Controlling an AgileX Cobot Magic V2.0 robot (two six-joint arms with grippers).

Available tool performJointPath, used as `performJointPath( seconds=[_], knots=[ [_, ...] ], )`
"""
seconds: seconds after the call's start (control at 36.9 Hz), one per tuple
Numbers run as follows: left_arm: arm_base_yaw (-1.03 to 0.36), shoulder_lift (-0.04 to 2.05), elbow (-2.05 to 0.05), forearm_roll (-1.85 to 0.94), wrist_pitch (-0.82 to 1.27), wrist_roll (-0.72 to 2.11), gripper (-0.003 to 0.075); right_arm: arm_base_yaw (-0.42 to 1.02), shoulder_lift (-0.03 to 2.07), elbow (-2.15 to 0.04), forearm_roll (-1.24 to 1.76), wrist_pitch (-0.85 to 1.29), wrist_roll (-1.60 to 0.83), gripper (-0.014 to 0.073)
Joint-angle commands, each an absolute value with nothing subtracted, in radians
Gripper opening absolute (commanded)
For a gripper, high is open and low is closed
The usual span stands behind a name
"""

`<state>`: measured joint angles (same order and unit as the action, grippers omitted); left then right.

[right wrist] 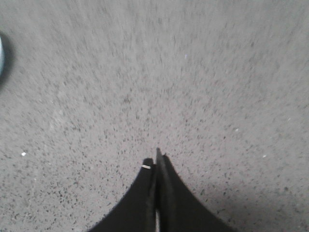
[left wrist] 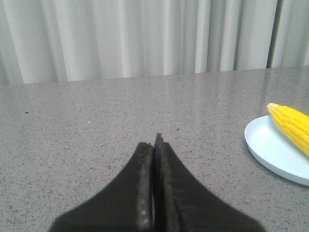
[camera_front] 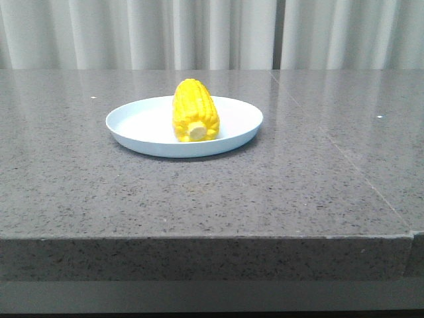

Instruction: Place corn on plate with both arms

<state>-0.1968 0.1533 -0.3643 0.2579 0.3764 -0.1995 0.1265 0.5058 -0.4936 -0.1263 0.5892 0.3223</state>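
The yellow corn [camera_front: 195, 110] lies on the pale blue-white plate [camera_front: 132, 123] in the middle of the grey stone table, its pale stub end toward the camera. In the left wrist view the corn [left wrist: 292, 124] and the plate [left wrist: 268, 147] show at the frame's edge, well apart from my left gripper [left wrist: 155, 145], which is shut and empty over bare table. My right gripper [right wrist: 157, 162] is shut and empty above bare table; only a sliver of the plate [right wrist: 1, 54] shows there. Neither gripper appears in the front view.
The grey speckled table [camera_front: 311, 179] has a front edge close to the camera. White curtains [camera_front: 199, 33] hang behind the table's far edge. A seam line [camera_front: 344, 159] runs across the table at the right.
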Motion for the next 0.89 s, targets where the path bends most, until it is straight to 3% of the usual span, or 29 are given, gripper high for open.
performJointPath(
  seconds=[0.0,0.27,0.87],
  knots=[
    [-0.195,0.165,-0.393,0.267,0.298,-0.21,-0.002,0.119,0.379,-0.466,-0.15,0.469,0.305,-0.0071],
    [-0.195,0.165,-0.393,0.267,0.298,-0.21,-0.002,0.119,0.184,-0.42,-0.15,0.424,0.305,-0.0071],
    [-0.195,0.165,-0.393,0.267,0.298,-0.21,-0.002,0.119,0.177,-0.42,-0.15,0.421,0.305,-0.0071]
  ],
)
